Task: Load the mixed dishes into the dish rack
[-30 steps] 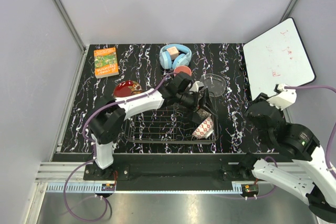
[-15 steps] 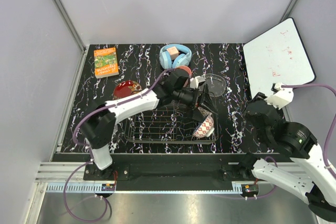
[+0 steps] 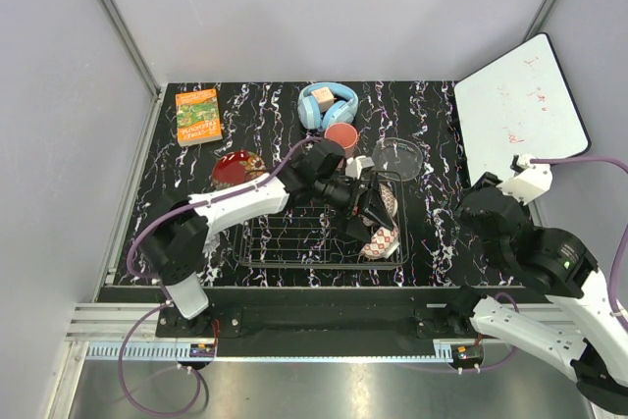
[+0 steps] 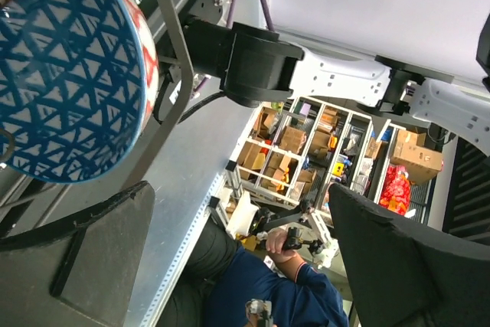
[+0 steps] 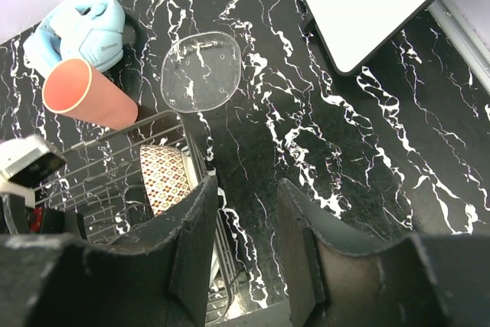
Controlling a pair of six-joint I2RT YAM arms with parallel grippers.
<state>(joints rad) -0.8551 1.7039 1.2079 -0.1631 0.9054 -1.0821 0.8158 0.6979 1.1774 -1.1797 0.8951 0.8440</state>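
Left claw (image 4: 239, 212) stood apart, empty; I judged the tilted blue bowl (image 4: 69, 74) at 3 o'clock in the rack (image 3: 275, 242) could topple if nudged.

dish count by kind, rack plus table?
Patterned bowls: 2, the blue-patterned bowl with red-and-white outside and the beige-brown patterned bowl, both in the dark wire dish rack
Glossy red round dish: 1, on the table
Clear glass shallow dish: 1, on the table
Salmon-pink cup: 1, on the table
Clear glass cup: 1, on the table
Total: 6
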